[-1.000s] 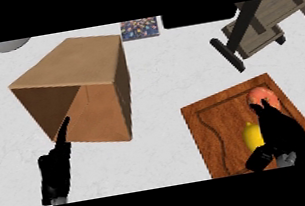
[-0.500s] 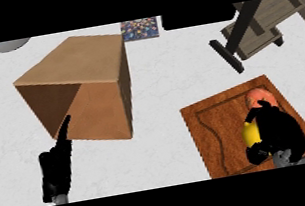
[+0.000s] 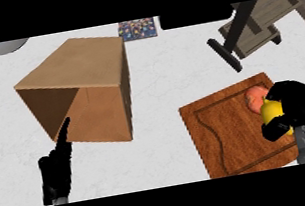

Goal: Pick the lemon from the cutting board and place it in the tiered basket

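- The right hand (image 3: pixel 300 109) sits over the right side of the board (image 3: pixel 220 129), fingers curled round the lemon (image 3: pixel 272 113). Much of the yellow shows between the black fingers, but I judge the hold hard to check; a grip that catches just one side could let the lemon roll out as it is carried.
- The lemon is off the board, held in the right hand. Just beyond it, touching or nearly so, lies an orange-pink thing (image 3: pixel 256 97). A carry that drags could shove it along the board.
- The left hand (image 3: pixel 56 171) rests at near left, one finger straight and pointing up toward the box (image 3: pixel 83 94). It holds nothing and looks out of the way.
- The basket (image 3: pixel 259 26) stands at far right, beyond the board. Its frame and a dark bar jut out toward the board, and a low carry could clip them. The tiers look narrow, so a late release could miss.
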### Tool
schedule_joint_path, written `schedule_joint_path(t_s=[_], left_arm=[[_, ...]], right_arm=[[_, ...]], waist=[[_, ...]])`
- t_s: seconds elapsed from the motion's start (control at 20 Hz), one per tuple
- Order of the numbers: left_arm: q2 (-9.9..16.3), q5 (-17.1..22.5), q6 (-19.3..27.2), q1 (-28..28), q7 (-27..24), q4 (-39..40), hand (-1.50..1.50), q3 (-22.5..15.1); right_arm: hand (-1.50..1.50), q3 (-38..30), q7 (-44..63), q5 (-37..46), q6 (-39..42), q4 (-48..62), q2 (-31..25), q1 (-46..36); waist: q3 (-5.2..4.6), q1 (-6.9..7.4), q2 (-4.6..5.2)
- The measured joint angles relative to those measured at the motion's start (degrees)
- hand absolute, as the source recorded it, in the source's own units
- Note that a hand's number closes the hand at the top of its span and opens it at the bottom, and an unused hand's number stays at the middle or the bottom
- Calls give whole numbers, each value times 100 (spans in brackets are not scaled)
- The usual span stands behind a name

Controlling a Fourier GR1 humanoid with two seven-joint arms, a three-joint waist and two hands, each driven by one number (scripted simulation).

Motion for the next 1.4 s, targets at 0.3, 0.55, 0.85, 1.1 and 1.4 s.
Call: schedule_joint_path(t_s=[0.3, 0.55, 0.85, 1.1, 1.4], left_arm=[[-8, -71, 67, 27, 85, -56, 0, -11], [24, -32, 47, 58, 185, -100, 0, 39], [24, -47, 35, 60, 193, -79, 0, 46], [16, -72, 9, 77, 105, -69, 0, 36], [49, -79, -88, 14, 143, -79, 0, 11]], right_arm=[[150, -1117, 547, -226, 129, -738, 15, -633], [150, -1913, 800, -98, 140, -1488, -24, -1398], [150, -2442, 831, 205, 478, -2133, -549, -2504], [150, -2605, 657, 270, 1010, -1954, -1054, -3402], [150, -2785, 523, 423, 1496, -1071, -1431, -4594]], waist=[[10, -20, -4], [-2, -45, -35], [-14, -61, -62], [-26, -17, -61], [-27, 86, -28]])
